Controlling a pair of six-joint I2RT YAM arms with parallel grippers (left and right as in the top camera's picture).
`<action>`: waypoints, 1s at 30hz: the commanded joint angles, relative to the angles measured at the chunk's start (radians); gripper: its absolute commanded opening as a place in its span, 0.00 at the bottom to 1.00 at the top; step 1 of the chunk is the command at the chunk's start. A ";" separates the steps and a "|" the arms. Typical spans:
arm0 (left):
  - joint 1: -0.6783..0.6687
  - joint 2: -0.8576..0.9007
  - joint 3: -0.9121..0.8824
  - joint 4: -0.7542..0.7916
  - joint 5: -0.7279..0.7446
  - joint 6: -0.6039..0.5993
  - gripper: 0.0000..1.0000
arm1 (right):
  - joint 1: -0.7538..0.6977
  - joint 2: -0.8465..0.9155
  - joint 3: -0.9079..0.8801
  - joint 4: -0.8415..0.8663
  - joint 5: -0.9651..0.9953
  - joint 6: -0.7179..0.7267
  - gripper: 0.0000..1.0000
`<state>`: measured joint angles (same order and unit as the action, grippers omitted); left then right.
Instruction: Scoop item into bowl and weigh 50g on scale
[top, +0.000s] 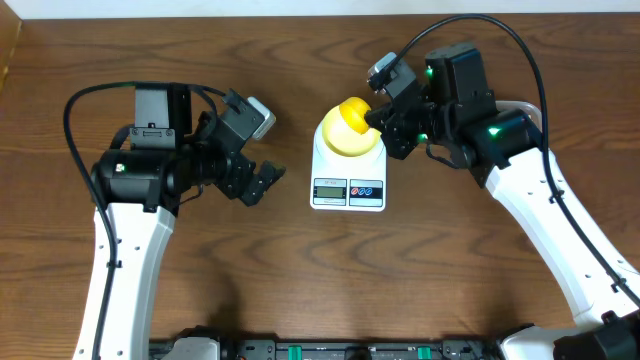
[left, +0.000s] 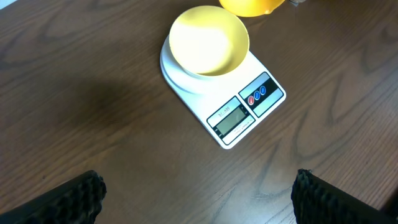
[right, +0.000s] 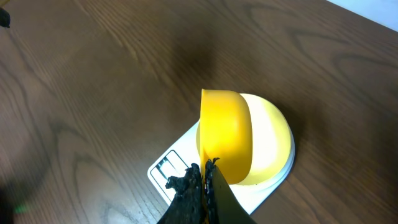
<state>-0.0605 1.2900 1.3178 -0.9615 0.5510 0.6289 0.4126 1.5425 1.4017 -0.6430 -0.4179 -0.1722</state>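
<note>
Bowl (left: 208, 43) sits centred on the scale (left: 239, 118), with no beans visible inside. The right hand (right: 205, 171), pinched on the yellow scoop (right: 225, 134), holds it tipped over the bowl's far side, handle running back toward that arm. The left hand (top: 265, 183) gapes wide and empty left of the scale, with open table (top: 300, 280) around.

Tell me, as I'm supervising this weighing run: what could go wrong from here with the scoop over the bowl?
1. The scoop, clamped in the right gripper, hangs over one side of the bowl, not its middle; anything tipped out could miss and land on the scale or table.
2. Scoop hangs well above the bowl, but if they touch, the bowl could shift on the scale or the reading go wrong.
</note>
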 joint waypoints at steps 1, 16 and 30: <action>0.005 -0.001 0.003 0.001 0.002 0.014 0.98 | -0.003 -0.002 0.010 -0.002 -0.003 0.011 0.01; 0.005 -0.001 0.003 0.001 0.002 0.014 0.97 | -0.003 -0.002 0.010 -0.014 -0.003 0.011 0.01; 0.005 -0.001 0.003 0.000 0.002 0.014 0.98 | -0.003 -0.002 0.010 -0.024 -0.003 0.011 0.01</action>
<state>-0.0605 1.2900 1.3178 -0.9615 0.5514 0.6289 0.4126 1.5425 1.4014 -0.6628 -0.4179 -0.1722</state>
